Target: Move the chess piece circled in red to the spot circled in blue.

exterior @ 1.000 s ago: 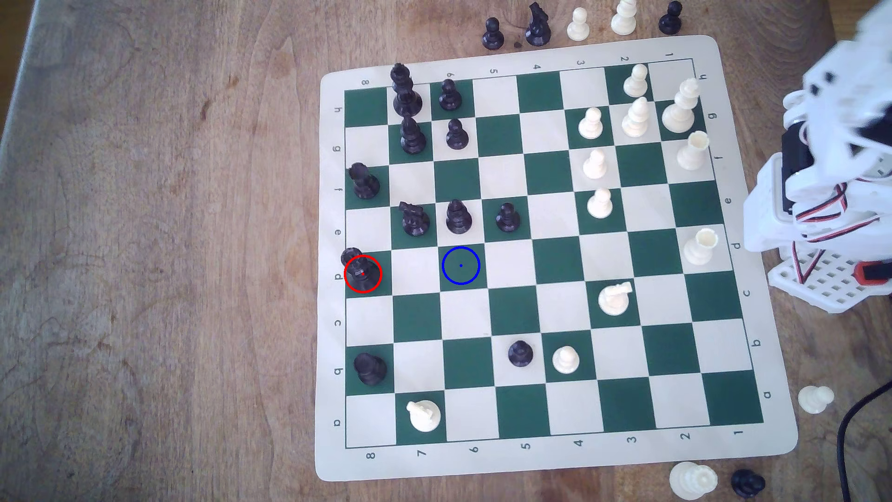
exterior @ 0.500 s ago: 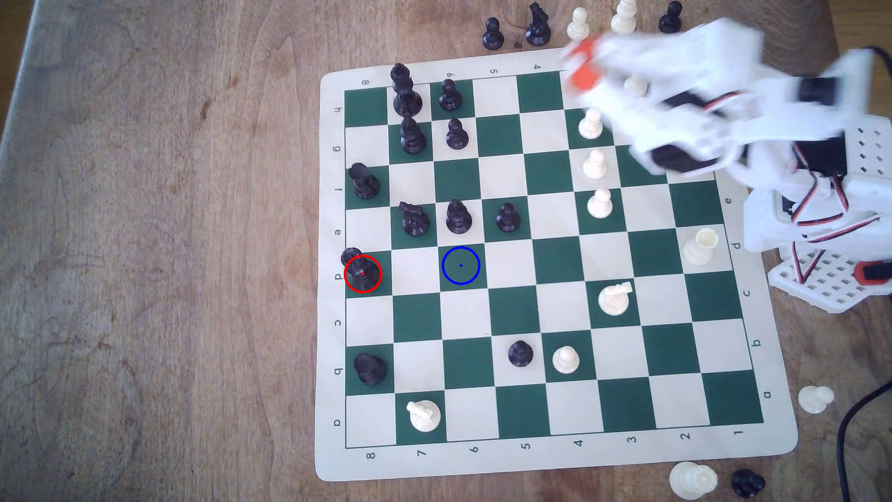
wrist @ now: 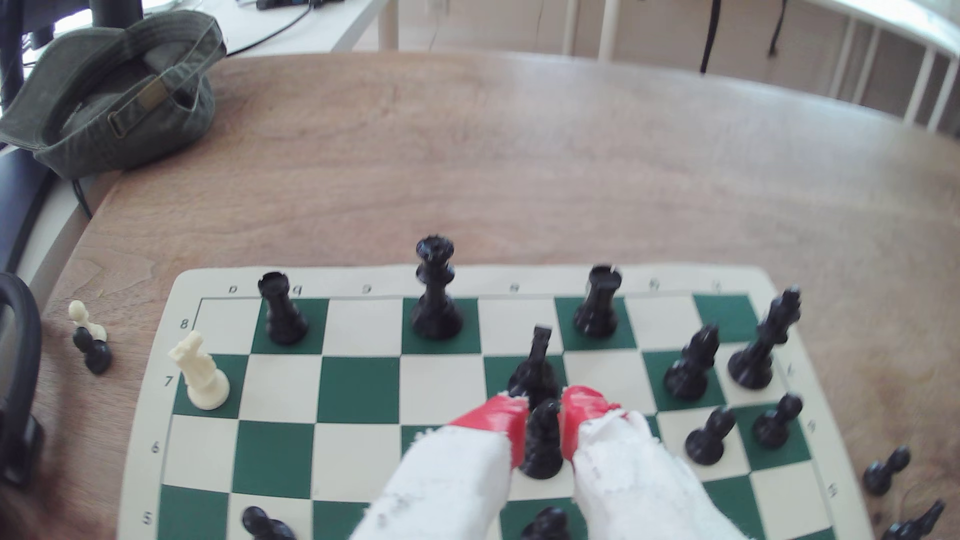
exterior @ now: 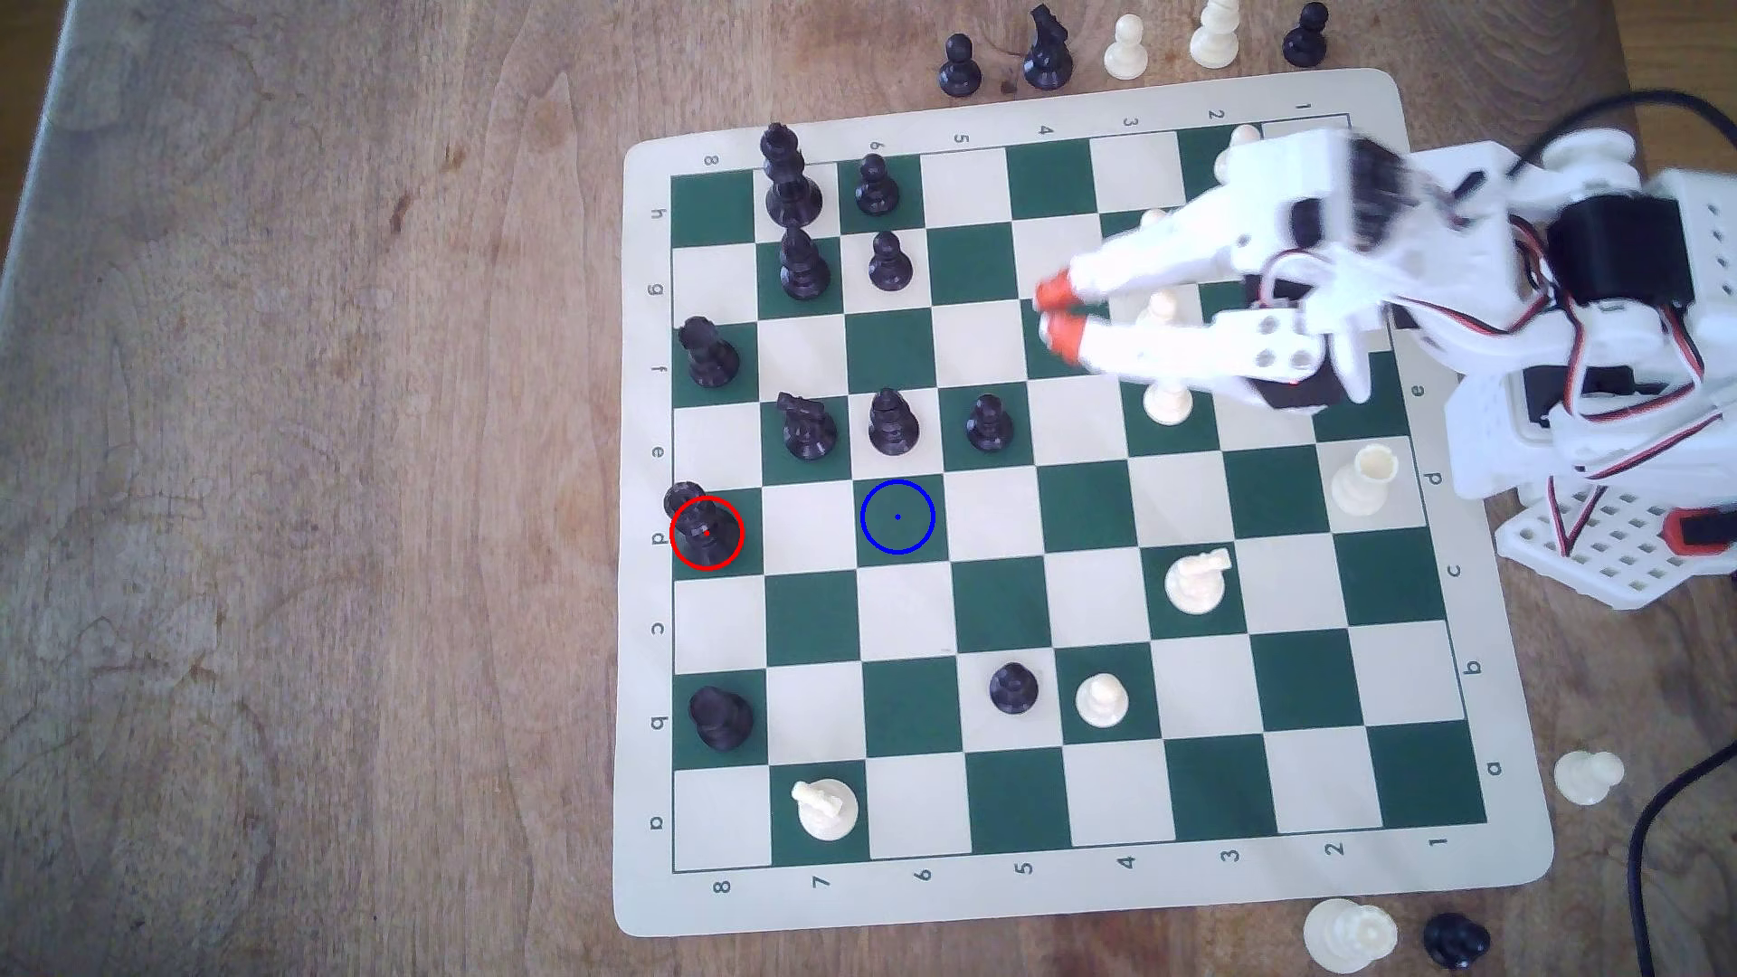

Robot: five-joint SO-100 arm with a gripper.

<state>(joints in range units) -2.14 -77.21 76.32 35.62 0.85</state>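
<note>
The chess piece [exterior: 700, 526], black with a notched coronet top, stands ringed in red on a green square at the board's edge on the exterior view's left; it also stands at the board's far edge in the wrist view [wrist: 435, 291]. The spot [exterior: 898, 517], a green square ringed in blue, lies two squares to the piece's right in the exterior view and holds nothing. My gripper [exterior: 1055, 315] hovers over the board's upper middle, far from both. Its orange-tipped fingers stand narrowly open, holding nothing. Through the gripper [wrist: 543, 415] gap I see a black bishop on the board beyond.
A black knight [exterior: 806, 427], bishop [exterior: 893, 423] and pawn [exterior: 987, 423] stand in the row just above the spot. Black rooks [exterior: 710, 352] flank the piece's file. White pawns [exterior: 1167, 399] sit under my arm. Captured pieces [exterior: 1043, 52] line the board's outside. A green hat [wrist: 114, 88] lies on the table.
My arm has unfolded from the exterior view's right edge, swung over the board's upper right corner, and now reaches lower and further left over the upper middle. No piece has moved.
</note>
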